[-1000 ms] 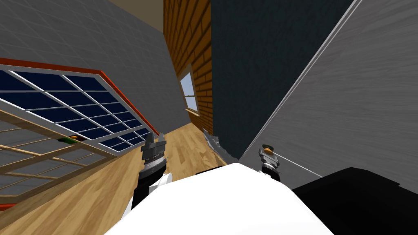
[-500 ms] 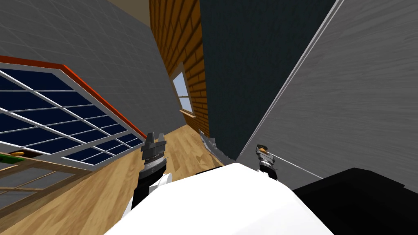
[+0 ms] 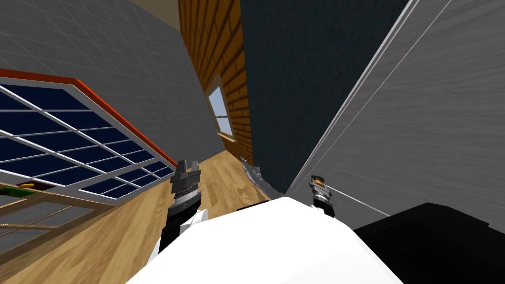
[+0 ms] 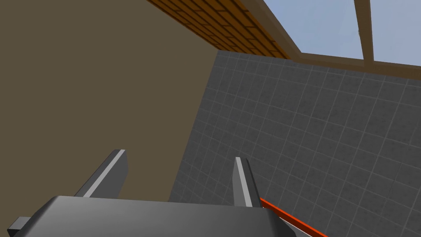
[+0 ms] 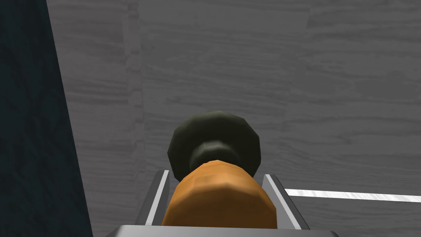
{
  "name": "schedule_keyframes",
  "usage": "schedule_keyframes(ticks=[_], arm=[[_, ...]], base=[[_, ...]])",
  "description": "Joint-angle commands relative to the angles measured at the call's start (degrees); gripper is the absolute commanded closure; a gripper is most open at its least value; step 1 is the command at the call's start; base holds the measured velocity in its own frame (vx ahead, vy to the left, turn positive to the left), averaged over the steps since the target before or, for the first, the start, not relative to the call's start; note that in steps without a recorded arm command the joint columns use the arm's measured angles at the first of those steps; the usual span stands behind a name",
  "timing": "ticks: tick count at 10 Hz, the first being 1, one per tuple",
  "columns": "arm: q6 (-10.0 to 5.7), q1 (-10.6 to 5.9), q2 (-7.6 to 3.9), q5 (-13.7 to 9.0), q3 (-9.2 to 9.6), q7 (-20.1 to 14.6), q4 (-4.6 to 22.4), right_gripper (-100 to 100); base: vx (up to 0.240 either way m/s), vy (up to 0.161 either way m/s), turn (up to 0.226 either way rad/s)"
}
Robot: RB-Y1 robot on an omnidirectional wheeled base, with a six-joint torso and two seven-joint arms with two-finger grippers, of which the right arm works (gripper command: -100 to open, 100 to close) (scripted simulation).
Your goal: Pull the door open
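Nearest to us on the right, our right tool (image 5: 216, 176) is clenched on the door knob (image 5: 218, 199). Its 2 pale fingers (image 5: 158, 197) press the sides of the orange knob. The knob's dark round base plate (image 5: 213, 138) sits just past the fingertips, flat against the door (image 5: 255, 61). The door is a grey, wood-grained panel that stands close on our right and climbs away to the far right. A thin white line (image 3: 357, 201) runs across its face to the right of the knob. Below the door at the near right lies a black area (image 3: 434, 241). The door's pale long edge lies beside a dark teal wall (image 3: 296, 74), and we cannot tell whether any gap stands between them. On the left, our left tool (image 3: 188, 163) hangs above the wooden floor (image 3: 123, 231), well apart from the door. It is released, and its 2 fingers (image 4: 242, 181) stand apart. At the near left a pale wooden frame (image 3: 44, 217) with grey panes lies low. Just beyond it is a large window (image 3: 74, 143) with dark blue panes, white bars and an orange-red border, set in a grey tiled wall (image 3: 98, 44). Farther on, the floor narrows between the tiled wall and the dark teal wall, and a ragged pale grey strip (image 3: 256, 175) lies at the foot of the teal wall. At the far end stands a brick wall (image 3: 222, 49) holding 1 small window (image 3: 220, 113) with a wooden sill.
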Motion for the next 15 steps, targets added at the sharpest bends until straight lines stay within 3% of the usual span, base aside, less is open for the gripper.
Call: schedule_keyframes(ticks=[1,6,12,13,15], arm=[[-0.10,0.05,-0.03,-0.1,-0.09,0.0,0.0,100],[-0.16,0.56,-0.37,1.5,2.12,-2.0,-0.8,100],[-0.47,1.54,-1.05,4.3,5.80,-5.5,-2.2,100],[-0.06,1.87,-0.70,4.0,5.41,-4.9,-2.7,100],[-0.84,2.80,-0.93,5.5,7.23,-6.5,-3.3,100]], base=[[0.000,0.000,0.000],[-0.115,0.069,0.032],[-0.216,0.073,0.061],[-0.078,0.031,0.014],[-0.205,0.038,0.074]])
